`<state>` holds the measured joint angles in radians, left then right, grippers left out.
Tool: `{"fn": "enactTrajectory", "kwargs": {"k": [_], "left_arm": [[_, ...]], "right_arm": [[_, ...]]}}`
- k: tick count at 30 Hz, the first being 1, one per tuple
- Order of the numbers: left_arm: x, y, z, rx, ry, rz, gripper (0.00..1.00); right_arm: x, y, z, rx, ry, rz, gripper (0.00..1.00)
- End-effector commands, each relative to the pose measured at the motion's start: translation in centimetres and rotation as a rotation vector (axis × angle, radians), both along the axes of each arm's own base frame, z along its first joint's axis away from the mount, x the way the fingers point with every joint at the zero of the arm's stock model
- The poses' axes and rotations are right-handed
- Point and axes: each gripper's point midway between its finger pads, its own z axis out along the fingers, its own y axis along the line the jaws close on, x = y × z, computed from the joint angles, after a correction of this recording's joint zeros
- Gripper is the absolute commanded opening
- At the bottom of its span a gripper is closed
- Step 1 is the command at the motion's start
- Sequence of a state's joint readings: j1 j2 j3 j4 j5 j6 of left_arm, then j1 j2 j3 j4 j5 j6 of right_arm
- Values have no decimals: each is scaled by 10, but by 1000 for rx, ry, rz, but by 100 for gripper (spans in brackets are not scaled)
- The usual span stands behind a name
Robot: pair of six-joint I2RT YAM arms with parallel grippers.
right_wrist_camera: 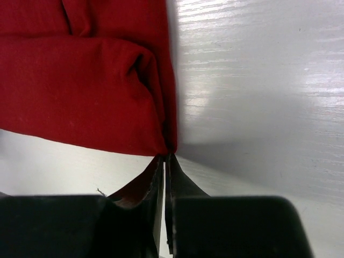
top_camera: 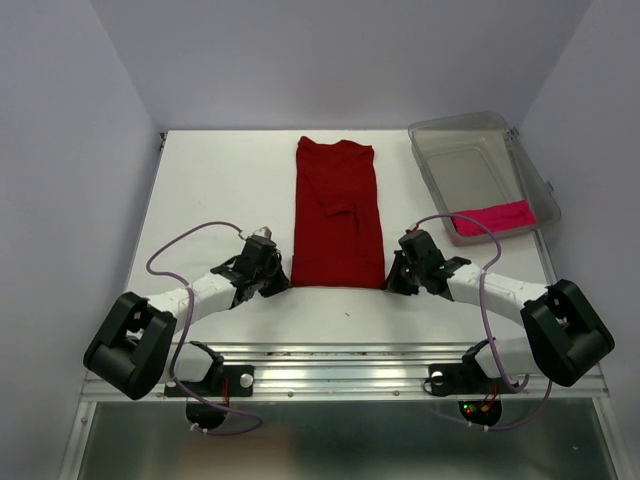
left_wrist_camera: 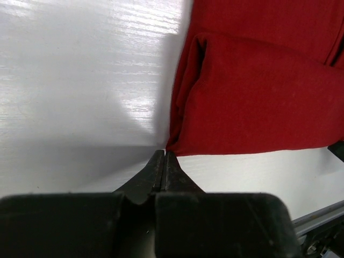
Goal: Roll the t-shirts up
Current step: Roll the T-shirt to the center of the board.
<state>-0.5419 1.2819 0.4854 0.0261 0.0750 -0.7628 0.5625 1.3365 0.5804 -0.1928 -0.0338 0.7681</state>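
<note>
The dark red t-shirt (top_camera: pixel 337 212) lies folded into a long narrow strip in the middle of the table, with its near end doubled over. My left gripper (top_camera: pixel 280 287) is shut, and its tips (left_wrist_camera: pixel 164 154) touch the near left corner of the shirt (left_wrist_camera: pixel 258 102). My right gripper (top_camera: pixel 393 287) is at the near right corner. Its jaws (right_wrist_camera: pixel 166 157) are closing on the very tip of the shirt (right_wrist_camera: pixel 80 91), with a hairline gap behind. The magenta-pink t-shirt (top_camera: pixel 492 218) lies in the near end of the clear bin.
The clear plastic bin (top_camera: pixel 520 150) stands at the back right, angled. A metal rail (top_camera: pixel 340 360) runs along the table's near edge. Purple cables loop over both arms. White walls close in the table on three sides.
</note>
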Motion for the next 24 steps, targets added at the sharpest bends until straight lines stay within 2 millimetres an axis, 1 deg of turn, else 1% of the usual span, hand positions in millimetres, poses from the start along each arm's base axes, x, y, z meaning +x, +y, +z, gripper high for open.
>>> {"fn": "enactTrajectory", "kwargs": {"k": [1, 2, 8, 10, 12, 19, 22, 24], "left_arm": [[6, -1, 6, 1, -33, 0, 0], [7, -2, 8, -2, -39, -1, 0], [11, -3, 21, -9, -58, 6, 0], [17, -5, 30, -18, -84, 9, 0], [18, -3, 33, -7, -82, 15, 0], [25, -5, 45, -1, -100, 17, 0], [29, -6, 51, 4, -111, 13, 0], [27, -7, 50, 2, -106, -3, 0]], "right_arm": [[11, 4, 12, 26, -48, -19, 3], [12, 5, 13, 30, -50, -22, 1], [19, 6, 27, 41, -83, -41, 1], [25, 2, 33, 20, -104, -66, 1], [29, 3, 39, 19, -116, -67, 1], [37, 4, 47, 6, -133, -71, 1], [38, 4, 47, 2, -130, -72, 1], [37, 4, 45, -1, -123, -68, 1]]}}
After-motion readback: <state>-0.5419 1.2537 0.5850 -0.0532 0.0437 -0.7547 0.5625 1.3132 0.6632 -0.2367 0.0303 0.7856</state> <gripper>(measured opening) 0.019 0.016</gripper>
